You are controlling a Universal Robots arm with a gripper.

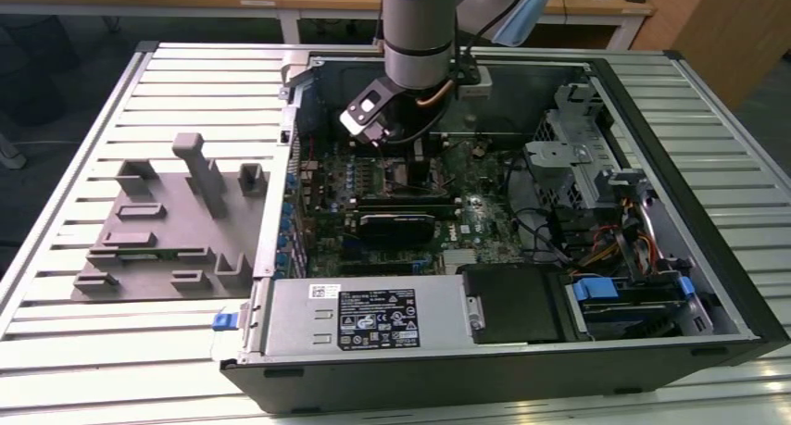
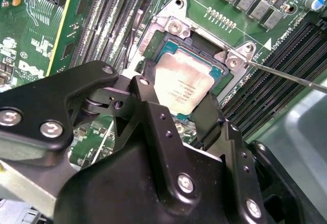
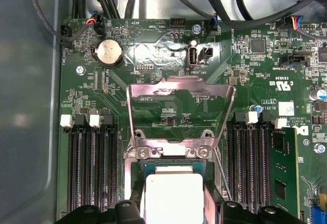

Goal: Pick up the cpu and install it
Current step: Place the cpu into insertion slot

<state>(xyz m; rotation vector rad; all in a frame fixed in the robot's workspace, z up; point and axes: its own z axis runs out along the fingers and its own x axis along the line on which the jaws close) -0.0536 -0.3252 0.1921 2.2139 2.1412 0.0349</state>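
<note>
- My hand (image 2: 176, 92) is closed on the cpu (image 2: 185, 78). One black finger (image 2: 146, 88) presses one edge and its partner presses the opposite edge. The silver top faces my cameras.
- In the first wrist view the cpu (image 3: 173, 201) lies between the two fingers, inside the socket (image 3: 171, 153).
- The socket's metal frame surrounds the cpu. I cannot tell whether the chip is fully seated or just above the contacts.
- The load plate (image 3: 180, 87) stands swung open from the socket's hinged edge. It is clear of the cpu, and the green board (image 3: 245, 65) shows through its window.
- A thin wire lever (image 2: 286, 75) reaches out from a socket corner over the neighbouring slots, apart from my fingers.
- Black memory slots (image 3: 92, 168) flank the socket on both sides. A green memory stick (image 3: 281, 173) sits in the bank on the other side.
- Past the load plate a coin cell (image 3: 108, 51) sits on the board. Black cables (image 3: 230, 9) cross above the board's edge.
- In the exterior view my arm drops straight down into the open case (image 1: 742, 295). My hand (image 1: 414, 147) is low over the board, towards the far wall.
- The case lies on its side on the slatted bench (image 1: 74, 351). It holds the board, a power supply (image 1: 358, 318) along the near wall, and a drive cage (image 1: 569, 156) with bundled wires at the exterior view's right.
- Grey holder blocks (image 1: 161, 231) stand on the bench just outside the case, at the exterior view's left, well apart from my hand.
</note>
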